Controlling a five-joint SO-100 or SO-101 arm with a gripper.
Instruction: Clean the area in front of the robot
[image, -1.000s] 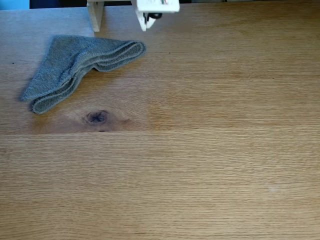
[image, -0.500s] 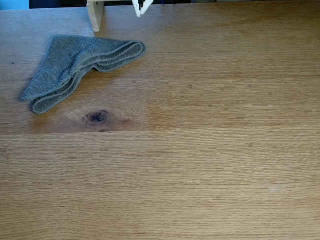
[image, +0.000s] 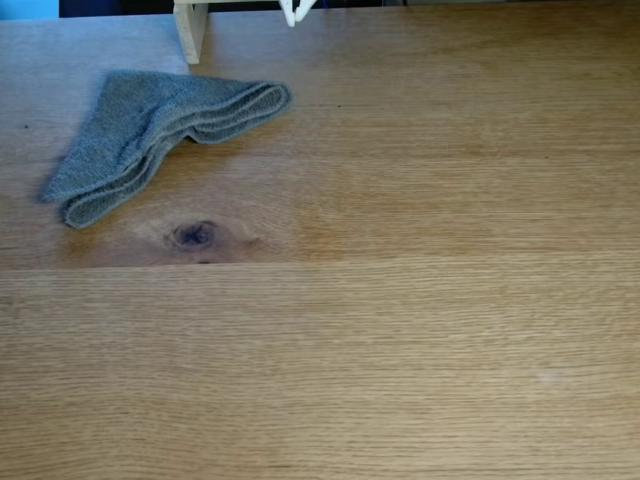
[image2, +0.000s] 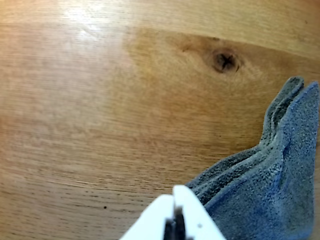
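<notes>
An oak tabletop (image: 400, 300) is filling the fixed view, which is catching only the claw's (image: 297, 12) tip at twelve o'clock. The wrist view is showing its jaws pressed together, with the grey cloth (image2: 270, 190) lying at its three o'clock.

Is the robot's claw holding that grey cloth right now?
No. In the wrist view the gripper hangs shut and empty above the table, beside the grey cloth.

Folded grey cloth (image: 160, 135) lies upper left on oak tabletop (image: 400, 300), above dark knot (image: 194, 235).
</notes>
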